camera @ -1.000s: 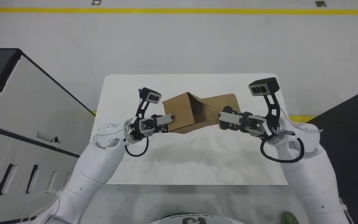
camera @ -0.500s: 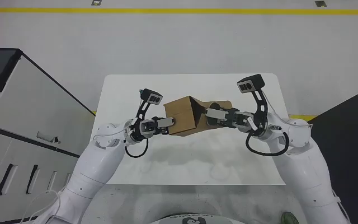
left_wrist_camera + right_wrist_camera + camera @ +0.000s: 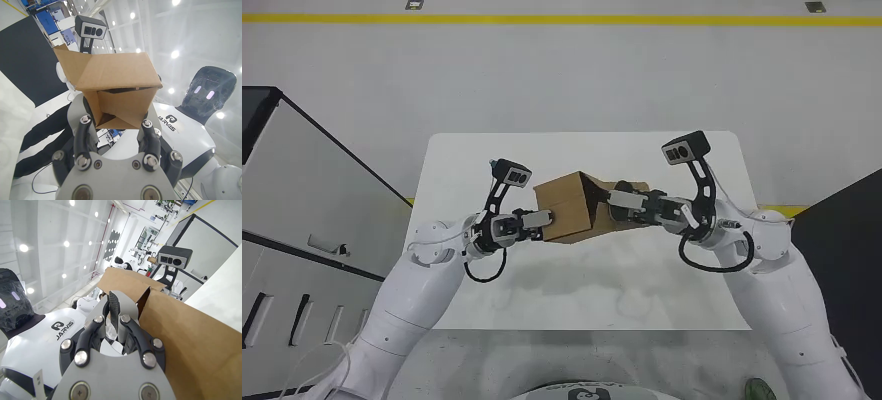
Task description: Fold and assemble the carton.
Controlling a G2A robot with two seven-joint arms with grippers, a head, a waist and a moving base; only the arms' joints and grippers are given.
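A brown cardboard carton (image 3: 567, 205) is held above the middle of the white table (image 3: 572, 290), with one flap (image 3: 634, 186) sticking out on its right. My left gripper (image 3: 539, 217) is at the carton's left end. In the left wrist view its fingers (image 3: 86, 121) straddle the carton's (image 3: 121, 106) lower corner, shut on it. My right gripper (image 3: 614, 205) is against the right end, beside the flap. In the right wrist view its fingertips (image 3: 113, 302) are shut together with nothing between them, and the carton wall (image 3: 185, 336) lies alongside.
A grey cabinet with a dark frame (image 3: 302, 190) stands off the table's left side. A black panel (image 3: 847, 225) stands off the right side. The table's front half is bare white surface.
My right gripper has moved left into the carton's right end, and the right flap has been pushed in a little but still sticks out. The left gripper kept its hold and barely moved.
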